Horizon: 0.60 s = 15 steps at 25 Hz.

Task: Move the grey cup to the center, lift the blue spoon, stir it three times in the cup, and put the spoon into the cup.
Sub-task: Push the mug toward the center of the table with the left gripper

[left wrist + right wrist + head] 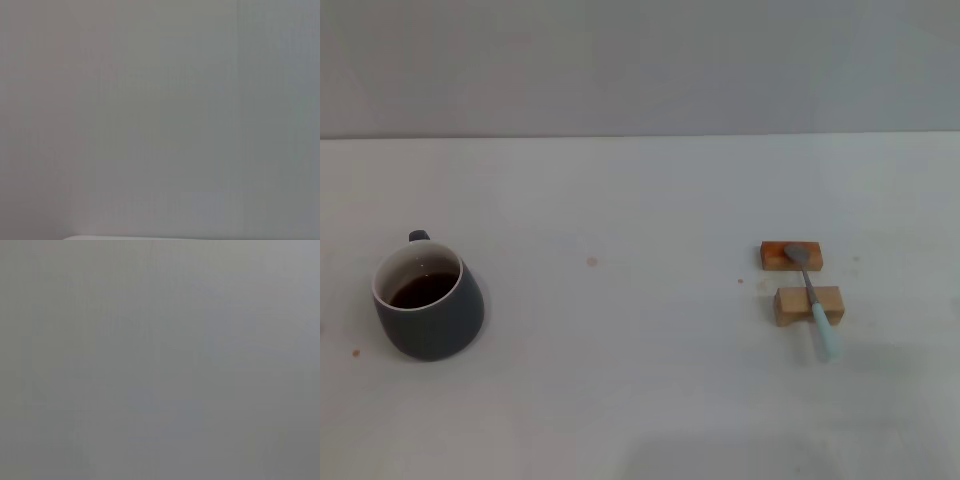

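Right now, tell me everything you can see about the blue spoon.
The blue spoon is slim, with a grey metal bowl and neck and a pale blue handle. It lies across two small wooden blocks, bowl on the farther, darker block, handle overhanging the nearer one toward the robot. It sits on the white table's right side, untouched.

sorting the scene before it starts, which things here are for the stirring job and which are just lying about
For the job:
- grey cup, far left on the table, dark liquid inside
- blue spoon, on the right, resting across the blocks

Just lying about:
- two wooden blocks under the spoon
- white table

No gripper is in view.
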### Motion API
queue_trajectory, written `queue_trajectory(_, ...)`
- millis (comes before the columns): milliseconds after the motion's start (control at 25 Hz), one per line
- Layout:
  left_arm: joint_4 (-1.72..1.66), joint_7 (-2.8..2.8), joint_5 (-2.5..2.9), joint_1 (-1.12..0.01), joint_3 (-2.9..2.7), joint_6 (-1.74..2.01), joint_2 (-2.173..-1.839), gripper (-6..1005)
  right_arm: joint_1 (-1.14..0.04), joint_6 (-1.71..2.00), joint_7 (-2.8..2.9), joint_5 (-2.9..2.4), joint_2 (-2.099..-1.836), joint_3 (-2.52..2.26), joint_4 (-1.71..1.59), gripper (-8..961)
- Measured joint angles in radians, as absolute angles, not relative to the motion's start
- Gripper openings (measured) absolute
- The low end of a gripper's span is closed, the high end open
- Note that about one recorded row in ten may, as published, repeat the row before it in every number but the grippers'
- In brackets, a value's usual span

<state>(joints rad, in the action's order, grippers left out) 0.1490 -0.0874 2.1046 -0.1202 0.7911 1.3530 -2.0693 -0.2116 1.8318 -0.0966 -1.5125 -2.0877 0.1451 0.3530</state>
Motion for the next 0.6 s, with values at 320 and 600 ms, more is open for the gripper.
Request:
queue_trajectory(320, 0.149, -0.087, 2.105, -0.117, 0.79, 1.354, -2.069, 842, -0.212, 1.832, -0.097, -1.513, -2.088, 0.146, 0.353, 776)
queue_trajectory(600, 0.155, -0.015, 2.114, -0.103, 0.773, 1.393, -2.07, 839, -0.21, 1.845, -0.097, -1.513, -2.088, 0.143, 0.353, 776)
